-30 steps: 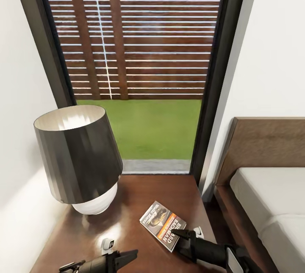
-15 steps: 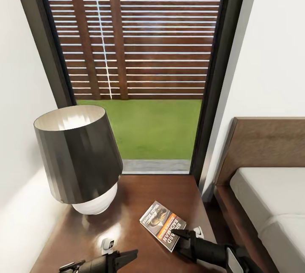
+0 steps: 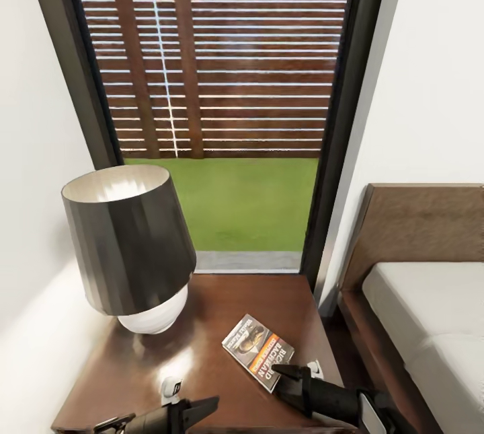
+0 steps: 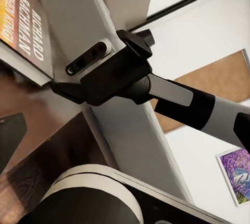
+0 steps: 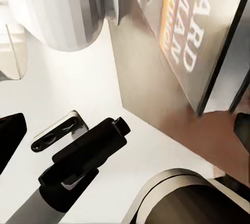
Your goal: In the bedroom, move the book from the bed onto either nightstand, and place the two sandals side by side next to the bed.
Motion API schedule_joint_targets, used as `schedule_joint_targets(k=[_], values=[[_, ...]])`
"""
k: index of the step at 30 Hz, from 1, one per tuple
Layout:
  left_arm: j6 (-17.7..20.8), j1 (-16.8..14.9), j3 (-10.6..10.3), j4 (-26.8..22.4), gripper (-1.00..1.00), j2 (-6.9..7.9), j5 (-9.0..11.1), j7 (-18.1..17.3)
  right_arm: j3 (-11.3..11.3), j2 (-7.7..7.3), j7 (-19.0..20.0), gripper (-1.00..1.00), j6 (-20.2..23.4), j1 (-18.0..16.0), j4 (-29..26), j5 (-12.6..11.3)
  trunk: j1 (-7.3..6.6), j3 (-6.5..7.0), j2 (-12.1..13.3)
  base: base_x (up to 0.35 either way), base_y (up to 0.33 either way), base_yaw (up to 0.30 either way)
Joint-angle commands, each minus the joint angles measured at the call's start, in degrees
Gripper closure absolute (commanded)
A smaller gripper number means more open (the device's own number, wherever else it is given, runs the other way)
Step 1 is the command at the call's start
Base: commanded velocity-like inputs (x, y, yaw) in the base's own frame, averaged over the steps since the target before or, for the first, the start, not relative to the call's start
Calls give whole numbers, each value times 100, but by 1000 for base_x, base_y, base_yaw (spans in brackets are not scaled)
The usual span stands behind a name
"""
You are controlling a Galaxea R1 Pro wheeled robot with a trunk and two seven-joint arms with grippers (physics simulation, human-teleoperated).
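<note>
- The book [image 3: 258,351] lies flat on the nightstand [image 3: 222,306], released, its cover facing up. White block lettering reads "RICHARD BACHMAN" beside an orange band; the smaller words on the band read "STEPHEN KING".
- In the left wrist view the book [image 4: 26,23] shows "RICHARD BACHMAN" clearly; in the right wrist view [image 5: 200,36] only "HARD" and "MAN" are on show.
- A lamp [image 3: 128,245] with a dark shade and white rounded base stands on the nightstand's left half, apart from the book.
- The right gripper [image 3: 290,375] sits just at the book's near corner, its dark fingers wide apart around nothing; whether a tip touches the cover cannot be told.
- The left gripper [image 3: 202,407] hovers over the nightstand's near edge, its jaws parted and holding nothing.
- The bed [image 3: 430,313], white mattress on a dark frame with a wooden headboard, stands to the right of the nightstand.
- Behind the nightstand a tall dark-framed window [image 3: 222,104] looks onto grass and a slatted wooden fence.
- The left wrist view alone adds a purple lavender picture [image 4: 237,174] on a white wall.
</note>
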Motion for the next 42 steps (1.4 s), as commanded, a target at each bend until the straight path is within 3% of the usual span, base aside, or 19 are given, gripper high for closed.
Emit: schedule_joint_targets(k=[1,18,29,38,42], values=[[60,0,6,0,-100,-1,-7,-20,-9,3,9,-100,28,-3,1,-5,-4,-5,-2,-151,0,0],[60,-1,10,1,-100,-1,-7,-15,-9,6,9,-100,28,-3,1,-5,-4,-5,-2,-29,0,0],[60,-2,10,1,-100,-1,-5,-23,-6,6,9,-100,28,-3,1,-5,-4,-5,-2,-250,0,0],[67,-3,3,1,-100,-1,-6,-34,-7,6,2,-100,28,-3,1,-5,-4,-5,-2,-34,0,0],[68,-2,-5,-3,-100,-1,-7,-37,-6,6,1,-100,28,-3,1,-5,-91,67,158,-2,0,0]])
